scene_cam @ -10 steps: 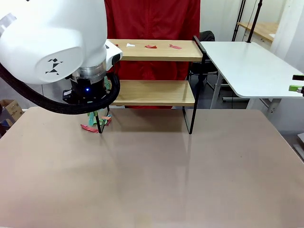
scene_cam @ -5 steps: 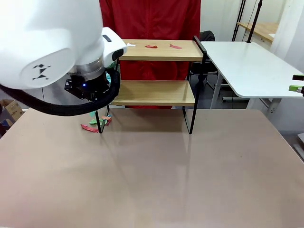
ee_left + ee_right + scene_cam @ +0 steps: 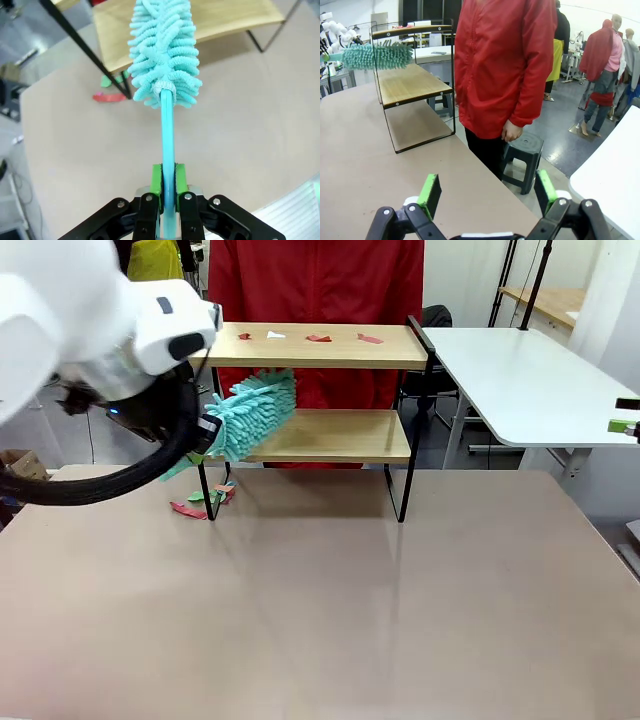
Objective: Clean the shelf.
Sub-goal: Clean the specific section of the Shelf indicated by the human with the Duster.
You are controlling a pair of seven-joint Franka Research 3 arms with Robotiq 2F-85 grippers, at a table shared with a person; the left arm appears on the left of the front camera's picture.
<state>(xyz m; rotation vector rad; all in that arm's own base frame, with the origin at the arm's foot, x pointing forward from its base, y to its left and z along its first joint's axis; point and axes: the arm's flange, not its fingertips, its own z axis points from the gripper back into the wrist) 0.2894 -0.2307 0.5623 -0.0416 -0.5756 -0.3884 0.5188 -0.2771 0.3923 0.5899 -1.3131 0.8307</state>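
Left gripper (image 3: pixel 168 181) clamped on duster (image 3: pixel 165 55) handle, head by left end of lower board of shelf (image 3: pixel 330 435) at far side of table (image 3: pixel 320 620); imo hit top board & sweep scraps (image 3: pixel 318 338) off w/ light, flat strokes.

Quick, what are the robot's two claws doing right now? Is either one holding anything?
Left gripper: closed, holding the teal duster by its handle.
Right gripper: open, holding nothing.
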